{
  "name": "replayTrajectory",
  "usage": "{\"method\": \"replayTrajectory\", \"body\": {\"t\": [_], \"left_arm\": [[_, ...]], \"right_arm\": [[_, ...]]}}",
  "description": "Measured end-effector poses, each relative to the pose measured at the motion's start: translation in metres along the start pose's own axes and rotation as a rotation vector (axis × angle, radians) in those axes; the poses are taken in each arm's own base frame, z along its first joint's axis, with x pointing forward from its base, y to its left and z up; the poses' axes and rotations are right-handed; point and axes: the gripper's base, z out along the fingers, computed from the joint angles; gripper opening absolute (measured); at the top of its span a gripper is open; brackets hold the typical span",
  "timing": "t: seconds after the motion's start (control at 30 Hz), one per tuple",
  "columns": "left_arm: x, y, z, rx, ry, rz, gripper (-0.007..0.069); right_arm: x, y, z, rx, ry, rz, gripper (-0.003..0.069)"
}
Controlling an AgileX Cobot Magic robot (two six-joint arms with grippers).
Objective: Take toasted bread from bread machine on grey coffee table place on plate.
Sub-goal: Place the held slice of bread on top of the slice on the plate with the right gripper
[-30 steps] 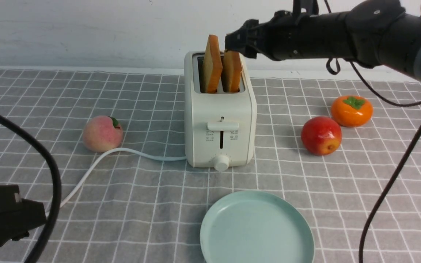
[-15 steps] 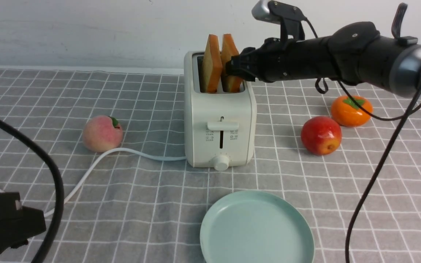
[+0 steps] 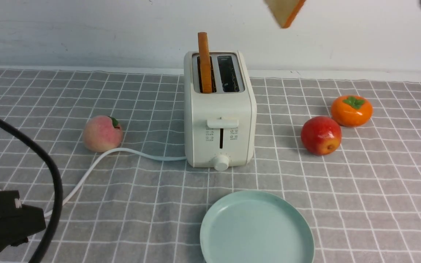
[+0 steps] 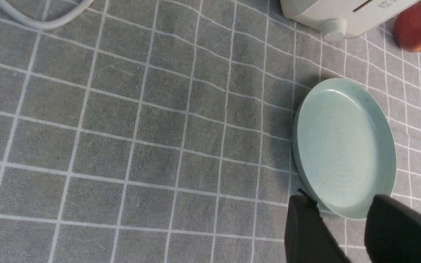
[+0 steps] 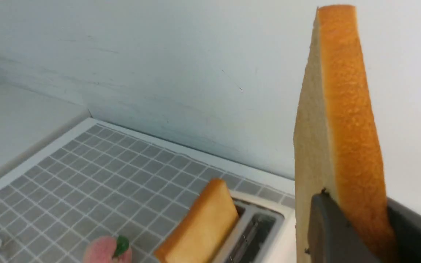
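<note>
The cream-white bread machine stands on the grey coffee table. One slice of toasted bread stands upright in its left slot; the right slot is empty. My right gripper is shut on the other slice, held high above the machine; only that slice's lower corner shows at the front view's top edge. The mint-green plate lies in front of the machine. My left gripper is open and empty, well above the table, far to the left of the plate.
A peach lies left of the machine beside its white cord. A red apple and an orange persimmon lie to the right. A white wall backs the table.
My right gripper closed on the right-slot slice and lifted it up out of the machine, leaving the front view. The other slice now stands straighter. The left arm stayed still.
</note>
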Motion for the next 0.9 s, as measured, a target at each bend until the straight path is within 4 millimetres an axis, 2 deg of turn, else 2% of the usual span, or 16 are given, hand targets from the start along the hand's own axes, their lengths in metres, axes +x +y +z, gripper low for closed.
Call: {"method": "replayTrajectory", "body": {"t": [0.1, 0.17, 0.23, 0.3, 0.37, 0.43, 0.5, 0.63, 0.7, 0.77, 0.9], "left_arm": [[-0.001, 0.0, 0.0, 0.004, -0.008, 0.0, 0.0238], [-0.002, -0.001, 0.0, 0.012, -0.026, 0.0, 0.0238], [-0.003, -0.002, 0.0, 0.017, -0.038, 0.0, 0.0238], [-0.007, -0.004, 0.0, 0.044, -0.081, -0.005, 0.0238], [-0.012, -0.007, 0.0, 0.073, -0.124, -0.014, 0.0238], [-0.019, -0.01, 0.001, 0.104, -0.181, -0.026, 0.0238], [-0.023, -0.012, 0.004, 0.121, -0.208, -0.038, 0.0238], [-0.031, -0.014, 0.02, 0.127, -0.186, -0.088, 0.0238], [-0.031, -0.014, 0.025, 0.122, -0.17, -0.099, 0.0238], [-0.032, -0.012, 0.035, 0.098, -0.123, -0.117, 0.0238], [-0.033, -0.01, 0.047, 0.069, -0.087, -0.114, 0.0239]], "right_arm": [[0.0, -0.011, -0.03, -0.014, 0.11, 0.049, 0.0115], [0.013, -0.019, -0.045, -0.033, 0.267, 0.124, 0.0115], [0.027, -0.023, -0.047, -0.05, 0.381, 0.174, 0.0115], [0.059, -0.03, -0.041, -0.062, 0.531, 0.262, 0.0115], [0.088, -0.026, -0.028, -0.105, 0.613, 0.344, 0.0115], [0.117, -0.01, -0.013, -0.192, 0.676, 0.418, 0.0115], [0.133, 0.008, -0.004, -0.273, 0.709, 0.438, 0.0115], [0.167, 0.06, 0.012, -0.44, 0.782, 0.482, 0.0115], [0.175, 0.068, 0.015, -0.448, 0.8, 0.49, 0.0115], [0.193, 0.083, 0.019, -0.429, 0.833, 0.515, 0.0115], [0.211, 0.086, 0.022, -0.325, 0.857, 0.571, 0.0131]]}}
